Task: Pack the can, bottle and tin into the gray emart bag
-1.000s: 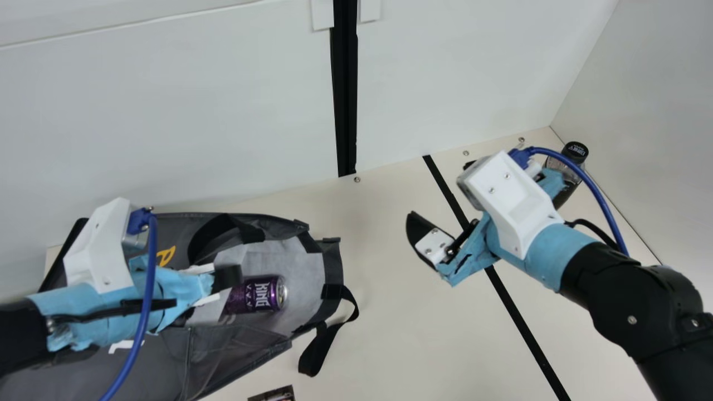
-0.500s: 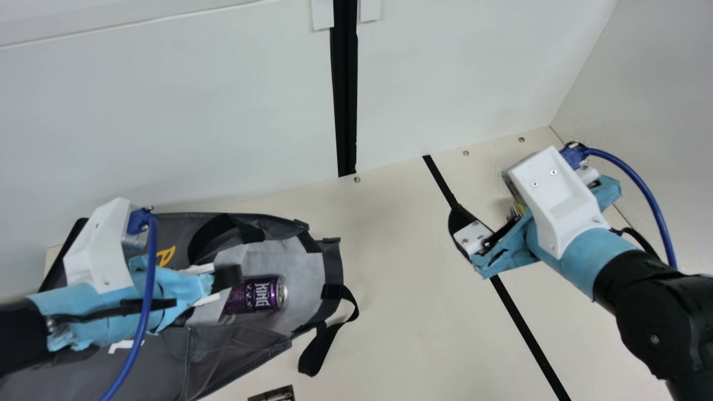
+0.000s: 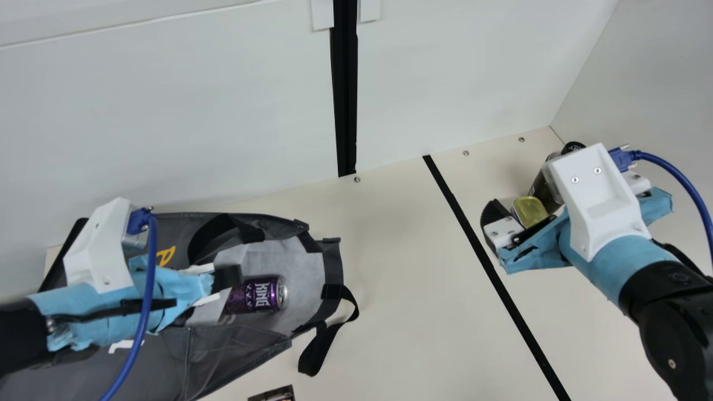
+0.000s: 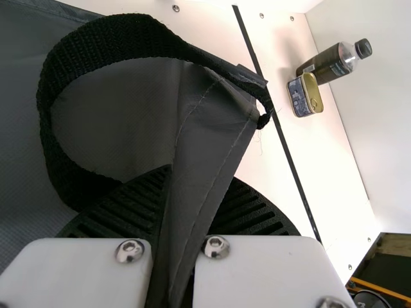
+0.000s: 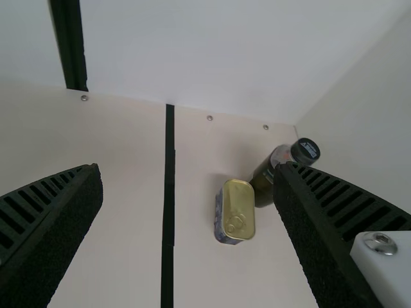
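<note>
1. Right wrist view: right pincer (image 5: 187, 167) spread wide, with nothing in its hold; the tin (image 5: 237, 205) shows ahead in the gap, nearer one finger than the other; the bottle (image 5: 263, 183) stands just beside the tin, partly covered by that same finger.
2. Left wrist view: left pincer (image 4: 200, 178) closed on a fold of the gray emart bag (image 4: 215, 138); that grip seems meant to keep the mouth open.
3. Main view: the can (image 3: 253, 295) lies on its side inside the bag, by the mouth; a black strip (image 3: 504, 295) crosses the desk (image 3: 390, 312) between bag and tin.
4. Step in hand, as I judge it: lining up for the second item, likely the tin; can packed, tin and bottle left to go.
5. Next move: centre the right pincer over the tin, lower and close squarely; the bottle is close enough to get nudged or tipped.
</note>
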